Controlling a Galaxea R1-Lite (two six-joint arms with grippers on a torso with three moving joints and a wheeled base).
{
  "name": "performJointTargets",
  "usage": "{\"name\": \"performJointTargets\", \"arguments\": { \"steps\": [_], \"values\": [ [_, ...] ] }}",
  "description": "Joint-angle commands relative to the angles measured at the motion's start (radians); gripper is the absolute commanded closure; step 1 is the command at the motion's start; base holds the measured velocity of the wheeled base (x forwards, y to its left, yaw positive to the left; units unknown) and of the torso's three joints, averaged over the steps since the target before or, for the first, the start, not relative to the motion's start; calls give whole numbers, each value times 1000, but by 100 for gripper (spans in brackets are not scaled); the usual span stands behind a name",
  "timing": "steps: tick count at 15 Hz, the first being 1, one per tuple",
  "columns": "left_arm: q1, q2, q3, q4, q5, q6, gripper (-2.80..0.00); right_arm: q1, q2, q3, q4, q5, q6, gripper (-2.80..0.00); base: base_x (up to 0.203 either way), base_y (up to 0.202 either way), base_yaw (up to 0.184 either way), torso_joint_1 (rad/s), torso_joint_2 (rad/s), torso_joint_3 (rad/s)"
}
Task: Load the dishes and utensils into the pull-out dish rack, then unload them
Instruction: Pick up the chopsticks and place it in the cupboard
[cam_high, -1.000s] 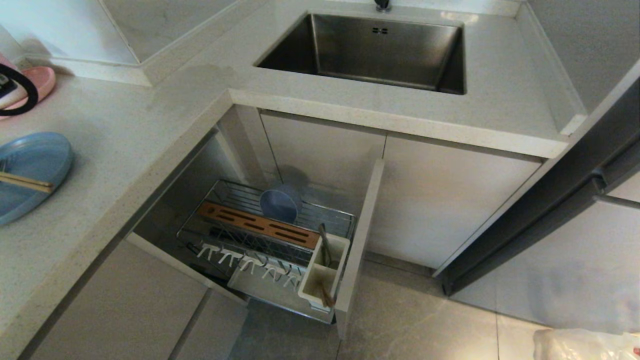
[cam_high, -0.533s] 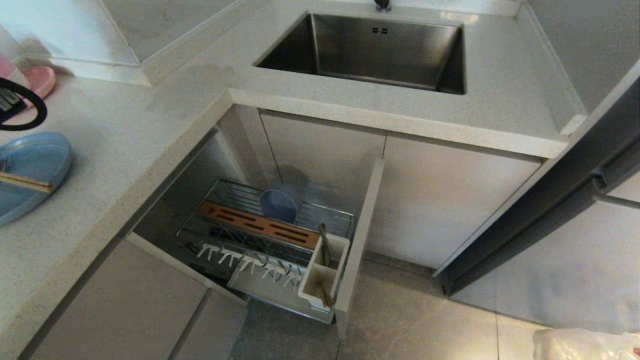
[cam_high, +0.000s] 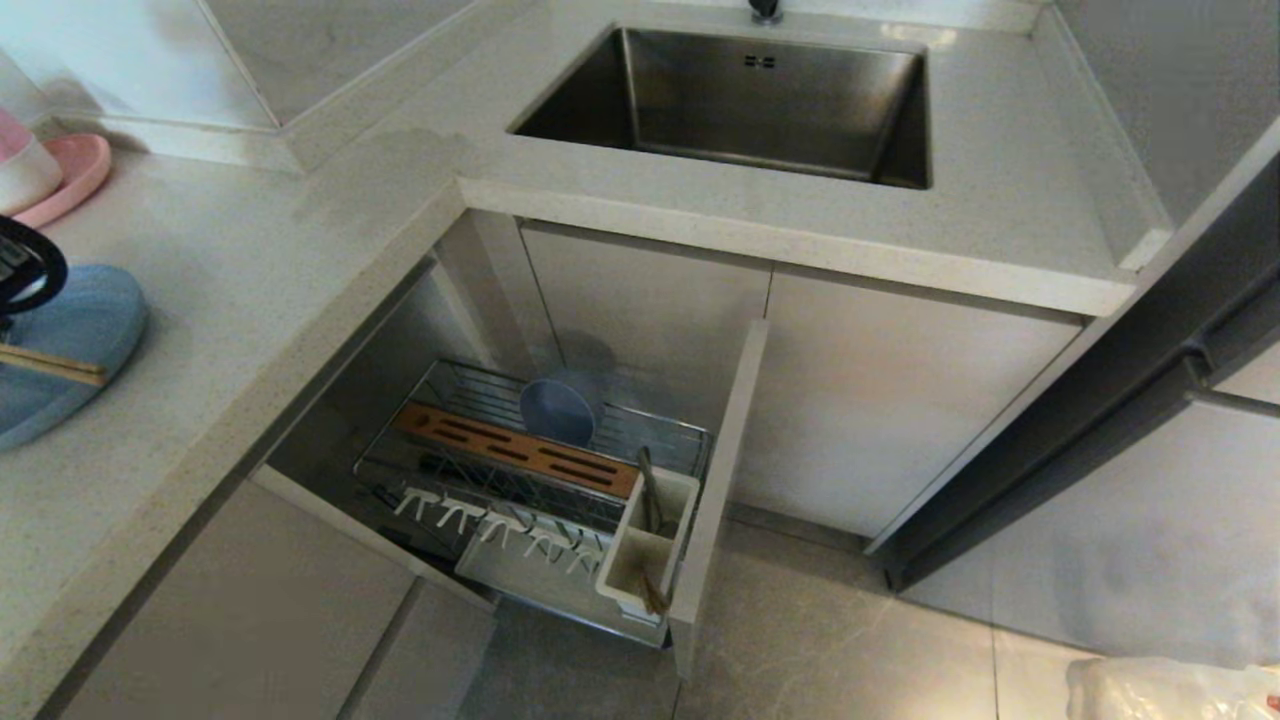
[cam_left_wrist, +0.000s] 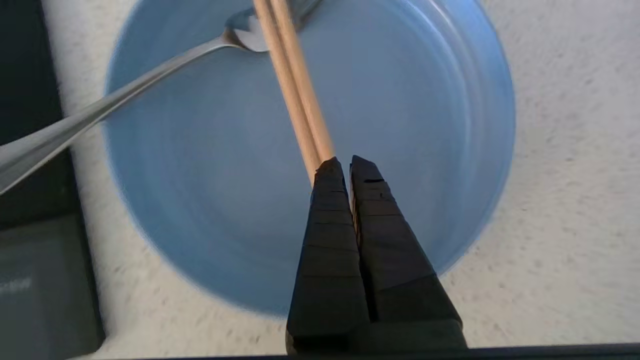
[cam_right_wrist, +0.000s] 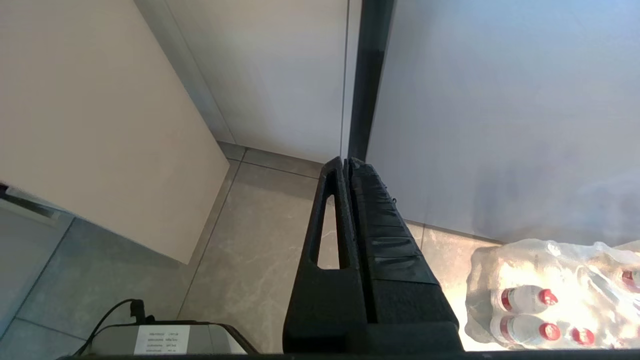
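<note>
The pale-blue plate (cam_high: 85, 325) (cam_left_wrist: 200, 190) lies on the counter at the far left. A pair of wooden chopsticks (cam_high: 55, 366) (cam_left_wrist: 295, 80) and a silver spoon (cam_left_wrist: 125, 95) rest across it. My left gripper (cam_left_wrist: 345, 165) hangs shut just above the plate, its tips over the near end of the chopsticks; they lie loose, not gripped. The pull-out dish rack (cam_high: 470, 385) stands open below the counter. It holds the small blue bowl (cam_high: 560, 410) behind the wooden bar (cam_high: 520, 455). A metal utensil (cam_high: 648, 490) and a brown stick (cam_high: 652, 595) stand in its white cup (cam_high: 630, 575). My right gripper (cam_right_wrist: 345, 162) is parked shut above the floor.
The steel sink (cam_high: 740, 100) sits at the back. A pink plate (cam_high: 80, 170) with a pink-and-white bowl (cam_high: 20, 165) stands behind the blue plate. A dark panel (cam_left_wrist: 30, 250) borders the plate. The rack's beige front panel (cam_high: 720, 480) juts out. A pack of bottles (cam_right_wrist: 560, 295) lies on the floor.
The left arm's black wrist part has come down along the left edge to over the blue plate. The chopsticks and the rack's contents have not moved.
</note>
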Motion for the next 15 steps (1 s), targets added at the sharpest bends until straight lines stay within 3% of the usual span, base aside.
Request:
{"name": "performJointTargets", "arguments": {
  "steps": [1, 3, 4, 10, 13, 15],
  "values": [
    [16, -24, 6, 3, 0, -7, 0, 0, 0, 0, 0, 0, 0, 0, 0, 0, 0, 0, 0, 0],
    [23, -26, 7, 3, 1, -7, 0, 0, 2, 0, 0, 0, 0, 0, 0, 0, 0, 0, 0, 0],
    [31, -28, 10, 3, 0, -6, -280, 0, 1, 0, 0, 0, 0, 0, 0, 0, 0, 0, 0, 0],
    [57, -19, 15, -1, -8, -8, -280, 0, 0, 0, 0, 0, 0, 0, 0, 0, 0, 0, 0, 0],
    [85, -3, 22, -1, -116, -35, -280, 0, 1, 0, 0, 0, 0, 0, 0, 0, 0, 0, 0, 0],
    [101, 14, 26, -3, -143, -40, -280, 0, 2, 0, 0, 0, 0, 0, 0, 0, 0, 0, 0, 0]
  ]
}}
